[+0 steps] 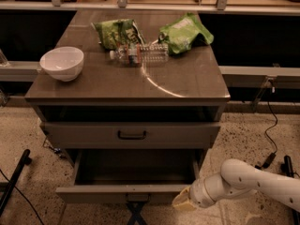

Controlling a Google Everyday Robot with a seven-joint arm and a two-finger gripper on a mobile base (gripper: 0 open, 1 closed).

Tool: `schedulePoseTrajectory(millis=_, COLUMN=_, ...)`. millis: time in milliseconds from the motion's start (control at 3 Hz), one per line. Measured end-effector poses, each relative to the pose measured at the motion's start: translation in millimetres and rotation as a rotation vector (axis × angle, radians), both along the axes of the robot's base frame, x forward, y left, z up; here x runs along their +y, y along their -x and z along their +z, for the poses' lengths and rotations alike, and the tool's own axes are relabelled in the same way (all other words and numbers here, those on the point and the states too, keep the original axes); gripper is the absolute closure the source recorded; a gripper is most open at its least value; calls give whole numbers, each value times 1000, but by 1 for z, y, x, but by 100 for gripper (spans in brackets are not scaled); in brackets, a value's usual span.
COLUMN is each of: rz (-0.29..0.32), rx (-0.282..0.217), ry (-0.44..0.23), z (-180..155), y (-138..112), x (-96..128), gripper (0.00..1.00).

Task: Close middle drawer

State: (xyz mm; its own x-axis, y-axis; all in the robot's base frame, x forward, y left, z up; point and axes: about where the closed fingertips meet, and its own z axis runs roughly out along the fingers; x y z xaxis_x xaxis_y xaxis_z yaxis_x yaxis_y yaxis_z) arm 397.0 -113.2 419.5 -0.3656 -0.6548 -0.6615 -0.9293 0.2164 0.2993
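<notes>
Speckled stone floor (243,139) runs around a grey-brown cabinet (187,81) whose top carries a white bowl (62,63), 2 green snack bags (185,33) and a clear bottle (140,54) lying on its side. Below the top, an upper drawer (84,135) with the taller front sits pushed in. Under it the middle drawer (103,194) stands far out toward the camera. Its long box shows nothing inside, and its low flat front lies at the bottom of the view with 1 small dark handle (137,198) at centre.

The white arm (253,179) reaches in from the lower right, and the gripper (183,201) sits low, just beside the right end of that front. Whether it touches the front cannot be made out, but the gripper is closed.

The drawer should handle as a stiff box on runners: nothing soft or fragile, and, being unloaded, probably light, with only sliding friction to overcome. Closing it needs no grasp. A flat push on the front panel will do, best near the centre by the handle so both sides travel evenly. A shove from the right end, where the gripper is now, may skew the box and make it bind. The smooth front could let the gripper slip sideways, so the push should go square to the panel.
</notes>
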Motion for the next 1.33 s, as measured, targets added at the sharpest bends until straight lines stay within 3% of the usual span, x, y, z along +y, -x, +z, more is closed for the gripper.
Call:
schedulePoseTrajectory(millis=333, rz=-3, rx=-4, ry=-5, z=0, y=-4, x=1, gripper=100)
schedulePoseTrajectory(millis=667, rz=-14, rx=-41, ry=-55, z=4, y=-42, x=6, gripper=100)
schedulePoseTrajectory(millis=1000, rz=-14, rx=-52, ry=-69, z=7, y=-52, x=8, gripper=100)
schedulePoseTrajectory(millis=1333, rz=-14, rx=-77, ry=-100, z=13, y=-81, x=14, gripper=100)
